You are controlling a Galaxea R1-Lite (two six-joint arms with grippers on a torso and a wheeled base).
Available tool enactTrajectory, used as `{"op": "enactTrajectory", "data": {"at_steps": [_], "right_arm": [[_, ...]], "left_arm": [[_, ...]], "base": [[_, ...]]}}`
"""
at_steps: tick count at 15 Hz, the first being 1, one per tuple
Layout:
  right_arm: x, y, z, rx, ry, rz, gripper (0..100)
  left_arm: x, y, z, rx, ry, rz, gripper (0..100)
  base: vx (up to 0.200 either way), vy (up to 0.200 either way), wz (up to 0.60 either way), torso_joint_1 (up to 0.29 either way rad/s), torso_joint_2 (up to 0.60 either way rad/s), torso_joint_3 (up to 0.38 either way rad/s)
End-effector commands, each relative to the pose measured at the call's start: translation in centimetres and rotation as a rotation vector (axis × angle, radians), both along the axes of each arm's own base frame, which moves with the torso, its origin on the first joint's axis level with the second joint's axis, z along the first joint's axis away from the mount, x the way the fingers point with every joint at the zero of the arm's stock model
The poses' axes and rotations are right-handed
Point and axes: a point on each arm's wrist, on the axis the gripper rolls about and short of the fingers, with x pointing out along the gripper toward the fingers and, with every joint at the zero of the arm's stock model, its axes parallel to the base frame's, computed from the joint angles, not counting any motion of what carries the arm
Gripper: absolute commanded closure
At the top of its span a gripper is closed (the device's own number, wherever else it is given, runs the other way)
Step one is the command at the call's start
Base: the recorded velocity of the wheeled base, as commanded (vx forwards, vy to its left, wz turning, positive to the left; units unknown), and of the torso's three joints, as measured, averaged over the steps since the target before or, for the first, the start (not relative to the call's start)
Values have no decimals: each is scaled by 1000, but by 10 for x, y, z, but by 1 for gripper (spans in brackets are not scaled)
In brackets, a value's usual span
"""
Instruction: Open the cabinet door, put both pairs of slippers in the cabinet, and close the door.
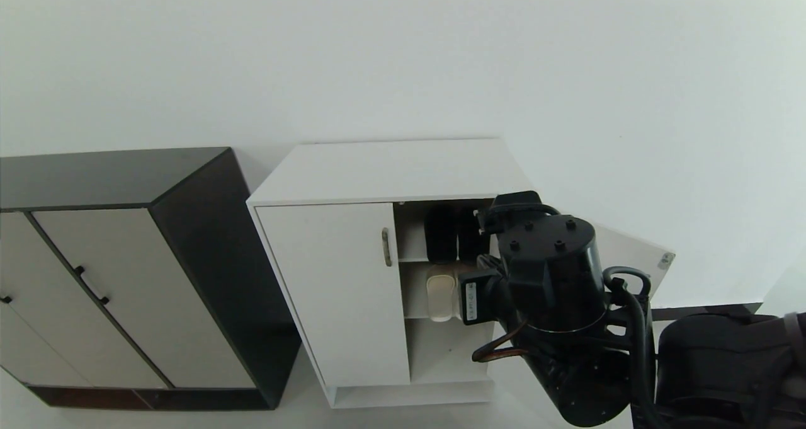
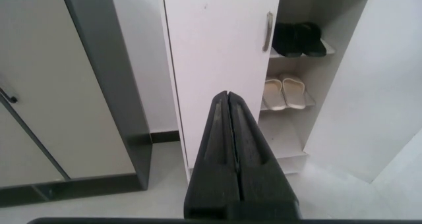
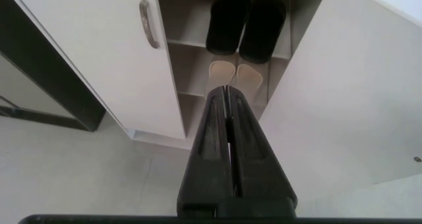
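Standing against the wall, the white cabinet [image 1: 378,171] had its right door [image 1: 630,252] swung wide and its left door [image 1: 334,290] shut, with the metal handle [image 1: 386,247] at that door's inner edge. The black slippers [image 3: 245,23] lay side by side on the top shelf. The cream slippers [image 3: 234,74] lay side by side on the shelf below.

The right gripper [image 3: 229,91] was pressed closed and empty. It hung before the open compartment, apart from the cream pair. The left gripper [image 2: 228,95] was also closed and empty, and faced the shut door. A dark cabinet [image 1: 189,227] with pale doors stood just beside, on the left.
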Motion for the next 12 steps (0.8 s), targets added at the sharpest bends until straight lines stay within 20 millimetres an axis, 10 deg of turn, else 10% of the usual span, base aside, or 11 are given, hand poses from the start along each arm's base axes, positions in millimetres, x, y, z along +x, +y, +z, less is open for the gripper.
{"op": "enactTrajectory", "data": {"at_steps": [1,7,12], "right_arm": [[1,-2,-4,-11,9,2,100],[1,-2,-6,-23,11,3,100],[1,-2,-6,-21,13,9,100]], "left_arm": [[0,0,0,0,0,2,100],[0,0,0,0,0,0,100],[0,0,0,0,0,0,100]], "base": [[0,0,0,61,-149,-76],[0,0,0,4,-13,-8],[0,0,-600,4,0,0]]}}
